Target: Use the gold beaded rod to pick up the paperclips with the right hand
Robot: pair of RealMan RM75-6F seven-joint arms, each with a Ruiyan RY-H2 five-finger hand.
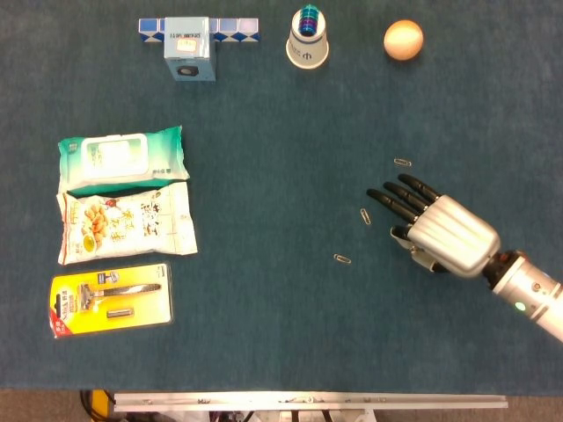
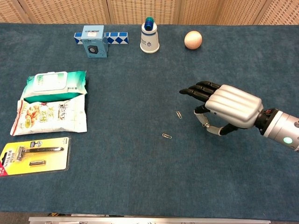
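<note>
My right hand [image 1: 440, 230] [image 2: 226, 106] hovers low over the blue cloth at the right, palm down, dark fingers stretched toward the left. Under the palm a thin pale beaded rod [image 2: 204, 121] shows, part of the thumb. Three paperclips lie loose in the head view: one [image 1: 403, 163] just beyond the fingertips, one [image 1: 365, 216] left of them, one [image 1: 342, 258] further left and nearer. The chest view shows two of these [image 2: 179, 114] [image 2: 167, 136]. Another clip that lay near the thumb is hidden beneath the hand. My left hand does not show.
At the far edge stand a white paper cup [image 1: 308, 44] with a blue object on it, an egg [image 1: 403, 40], and a blue box [image 1: 189, 51] on a checkered strip. A wipes pack [image 1: 123, 158], snack bag [image 1: 127, 221] and razor pack [image 1: 110, 299] lie at the left.
</note>
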